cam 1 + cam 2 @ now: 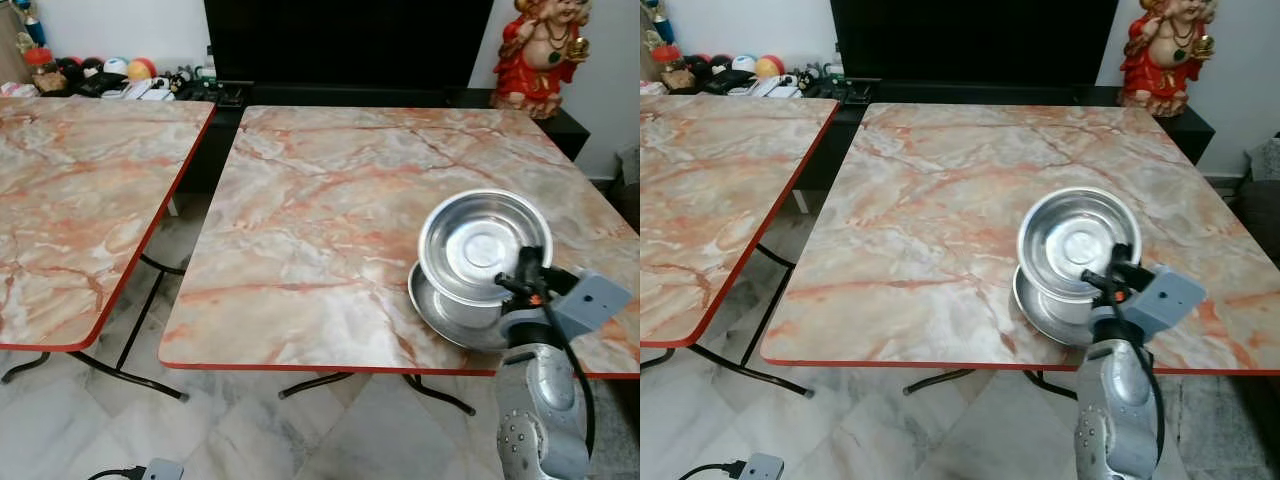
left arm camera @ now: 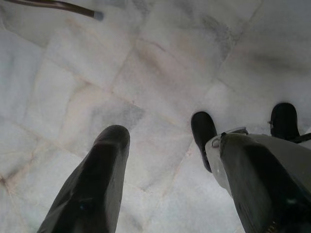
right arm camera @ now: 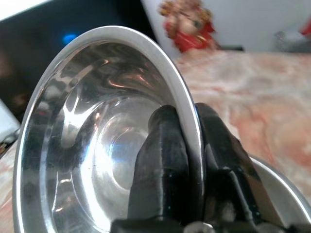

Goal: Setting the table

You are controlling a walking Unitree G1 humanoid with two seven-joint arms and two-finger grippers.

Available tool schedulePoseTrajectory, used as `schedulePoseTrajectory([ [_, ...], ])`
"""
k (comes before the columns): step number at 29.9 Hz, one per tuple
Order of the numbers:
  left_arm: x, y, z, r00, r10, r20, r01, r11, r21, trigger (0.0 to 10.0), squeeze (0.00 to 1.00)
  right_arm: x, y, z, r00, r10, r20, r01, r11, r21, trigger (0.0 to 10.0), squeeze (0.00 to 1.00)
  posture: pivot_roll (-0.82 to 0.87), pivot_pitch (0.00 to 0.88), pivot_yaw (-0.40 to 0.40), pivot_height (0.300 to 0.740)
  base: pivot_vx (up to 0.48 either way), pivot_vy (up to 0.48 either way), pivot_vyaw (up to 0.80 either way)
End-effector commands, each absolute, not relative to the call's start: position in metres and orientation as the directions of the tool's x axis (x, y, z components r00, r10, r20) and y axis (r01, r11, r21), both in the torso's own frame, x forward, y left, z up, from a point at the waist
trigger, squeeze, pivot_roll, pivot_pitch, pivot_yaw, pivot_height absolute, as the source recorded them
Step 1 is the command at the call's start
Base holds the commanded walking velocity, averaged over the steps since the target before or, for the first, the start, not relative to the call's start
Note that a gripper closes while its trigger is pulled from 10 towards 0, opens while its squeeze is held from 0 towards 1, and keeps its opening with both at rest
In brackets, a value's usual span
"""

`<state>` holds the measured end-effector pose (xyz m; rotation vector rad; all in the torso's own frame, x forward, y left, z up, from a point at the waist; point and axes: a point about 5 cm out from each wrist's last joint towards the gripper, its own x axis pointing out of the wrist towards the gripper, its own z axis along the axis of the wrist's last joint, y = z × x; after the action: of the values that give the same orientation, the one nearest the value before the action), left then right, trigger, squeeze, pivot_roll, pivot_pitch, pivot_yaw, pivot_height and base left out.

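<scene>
A shiny steel bowl [image 1: 480, 243] is held tilted just above a steel plate [image 1: 432, 300] that lies near the front right edge of the marble-patterned table [image 1: 330, 210]. My right gripper [image 1: 523, 279] is shut on the bowl's near rim; in the right wrist view one black finger [image 3: 160, 165] sits inside the bowl [image 3: 97, 131] and the other outside the rim. The plate's edge [image 3: 286, 187] shows below the bowl there. My left gripper [image 2: 165, 145] hangs open over the pale floor tiles.
A second marble table [image 1: 80, 200] stands to the left, with a gap between the two. A red and gold statue [image 1: 540, 50] and a dark TV cabinet [image 1: 345, 45] are behind the table. A grey box on my left gripper is above the floor.
</scene>
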<state>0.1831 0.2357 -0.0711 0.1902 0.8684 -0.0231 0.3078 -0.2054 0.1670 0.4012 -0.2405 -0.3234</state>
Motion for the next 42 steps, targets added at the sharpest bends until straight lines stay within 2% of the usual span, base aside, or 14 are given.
schedulePoseTrajectory([
  [1, 0.177, 0.239, -0.074, 0.623, 0.068, -0.779, 0.091, 0.983, 0.159, 10.0, 0.0, 0.309, -0.21, 0.166, 0.91, -0.391, 0.135, 0.295, 0.842, 0.451, 10.0, 0.0, -0.05, 0.123, -0.013, 0.74, 0.0, 0.0, 0.0],
  [7, 0.177, 0.24, -0.074, 0.622, 0.068, -0.78, 0.092, 0.983, 0.159, 10.0, 0.0, 0.32, -0.215, 0.153, 0.88, -0.474, -0.024, 0.408, 0.729, 0.55, 10.0, 0.0, -0.05, 0.123, -0.007, 0.74, 0.0, 0.0, 0.0],
  [13, 0.177, 0.24, -0.073, 0.623, 0.066, -0.78, 0.095, 0.983, 0.159, 10.0, 0.0, 0.322, -0.213, 0.144, 0.86, -0.5, -0.099, 0.459, 0.675, 0.577, 10.0, 0.0, -0.05, 0.123, -0.007, 0.74, 0.0, 0.0, 0.0],
  [39, 0.175, 0.24, -0.075, 0.617, 0.06, -0.785, 0.103, 0.982, 0.156, 10.0, 0.0, 0.326, -0.195, 0.128, 0.897, -0.402, -0.182, 0.431, 0.712, 0.554, 10.0, 0.0, -0.04, 0.118, -0.006, 0.74, 0.0, 0.0, 0.0],
  [41, 0.175, 0.239, -0.075, 0.616, 0.06, -0.785, 0.104, 0.982, 0.157, 10.0, 0.0, 0.326, -0.195, 0.128, 0.898, -0.401, -0.182, 0.431, 0.713, 0.553, 10.0, 0.02, -0.04, 0.117, -0.007, 0.74, 0.0, 0.0, 0.0],
  [42, 0.175, 0.239, -0.075, 0.616, 0.06, -0.786, 0.104, 0.982, 0.157, 10.0, 0.0, 0.326, -0.195, 0.128, 0.898, -0.401, -0.182, 0.431, 0.714, 0.552, 10.0, 0.09, -0.04, 0.117, -0.007, 0.74, 0.0, 0.0, 0.0],
])
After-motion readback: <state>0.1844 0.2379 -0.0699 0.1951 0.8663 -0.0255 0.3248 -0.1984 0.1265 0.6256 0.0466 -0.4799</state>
